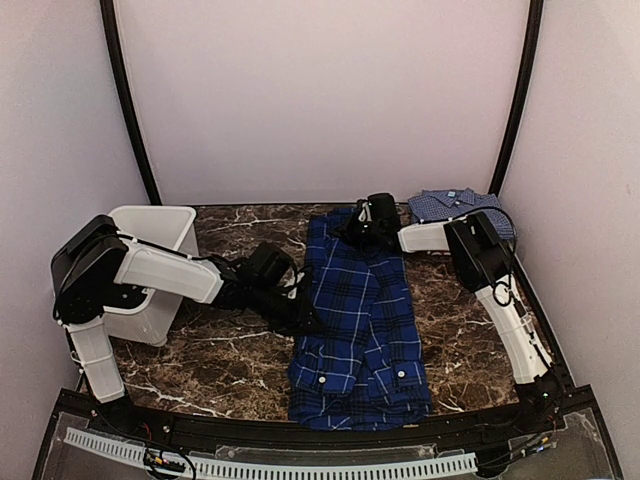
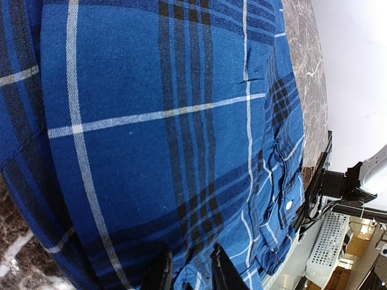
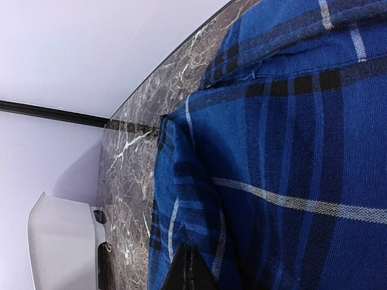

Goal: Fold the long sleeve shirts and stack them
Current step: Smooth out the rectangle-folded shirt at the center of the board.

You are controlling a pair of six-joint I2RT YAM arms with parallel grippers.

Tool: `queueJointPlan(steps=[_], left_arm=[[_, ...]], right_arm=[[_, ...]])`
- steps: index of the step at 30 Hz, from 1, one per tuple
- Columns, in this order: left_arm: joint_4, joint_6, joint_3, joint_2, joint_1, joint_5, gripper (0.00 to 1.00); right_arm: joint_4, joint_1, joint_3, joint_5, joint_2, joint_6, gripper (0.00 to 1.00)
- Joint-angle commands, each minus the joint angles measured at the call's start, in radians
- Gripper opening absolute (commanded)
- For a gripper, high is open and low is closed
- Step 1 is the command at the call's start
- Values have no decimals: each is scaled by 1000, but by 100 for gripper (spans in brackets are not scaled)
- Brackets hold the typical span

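Note:
The deep-blue plaid shirt [image 1: 360, 330] lies down the middle of the table as a long folded strip, cuffs and buttons at its near end. My left gripper [image 1: 303, 315] is at the strip's left edge, and in the left wrist view it [image 2: 190, 272] is shut on a fold of the plaid cloth [image 2: 151, 121]. My right gripper [image 1: 358, 228] is at the strip's far end. Its jaws [image 3: 190, 270] are pressed together on the plaid cloth [image 3: 290, 151] by its edge. A lighter blue fine-check shirt [image 1: 460, 206] lies folded at the back right.
A white bin [image 1: 150, 250] stands at the left of the marble table [image 1: 220, 360], under the left arm. Black frame posts and pale walls close in the back and sides. A black rail [image 1: 300, 435] runs along the near edge.

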Motion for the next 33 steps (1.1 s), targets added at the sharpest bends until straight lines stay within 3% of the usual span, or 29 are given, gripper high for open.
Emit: queueJointPlan(steps=[1, 8, 12, 24, 33], left_arm=[[-5, 9, 5, 0, -3, 7, 21], [-8, 20, 13, -2, -3, 4, 21], [1, 20, 13, -7, -2, 9, 22], [-17, 37, 42, -34, -1, 6, 22], [-101, 63, 32, -130, -1, -41, 22]], right_arm=[[-87, -1, 62, 18, 31, -48, 0], [-177, -3, 108, -45, -72, -172, 0], [-193, -3, 30, -91, -199, -221, 0], [116, 38, -748, -181, -678, -187, 0], [267, 64, -1046, -188, -785, -161, 0]])
